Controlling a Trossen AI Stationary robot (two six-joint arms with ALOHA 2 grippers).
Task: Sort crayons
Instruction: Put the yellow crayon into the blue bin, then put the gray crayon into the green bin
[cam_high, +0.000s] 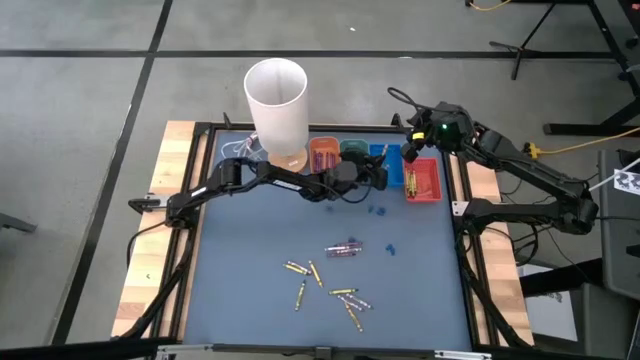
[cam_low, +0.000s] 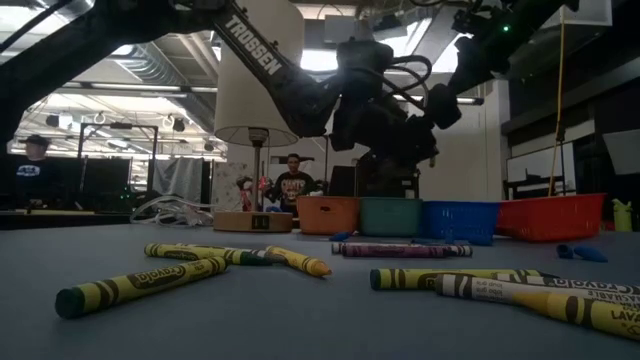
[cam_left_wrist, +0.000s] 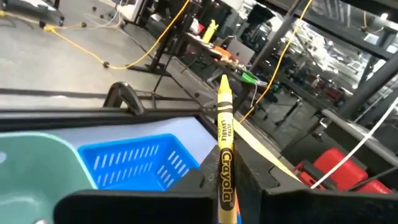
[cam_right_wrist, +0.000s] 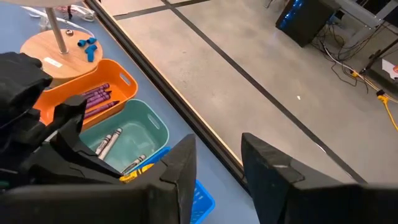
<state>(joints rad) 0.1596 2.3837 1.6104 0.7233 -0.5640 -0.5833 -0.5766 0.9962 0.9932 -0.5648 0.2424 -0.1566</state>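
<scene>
Four small trays line the far edge of the blue table mat: an orange tray, a green tray, a blue tray and a red tray, running in that order away from the tall white lamp on its round wooden base.

The left gripper hangs over the blue tray, clamped on one yellow crayon; in the left wrist view the crayon stands up between the dark fingers, its tip past the blue tray's far corner.

The right gripper hovers between the blue and red trays, just beside the left one. Its two fingers are spread apart and hold nothing.

In the right wrist view the orange tray holds several purple crayons, and the green tray three pale crayons. The high view shows yellow crayons lying in the red tray.

On the mat, well in front of the trays, about six yellow crayons and a couple of pale ones lie scattered, with two purple crayons side by side nearer the trays. A few small blue bits rest on the mat near the blue tray, and two more on the lamp's base.

A person sits in the room beyond the table, seen in the low view.
</scene>
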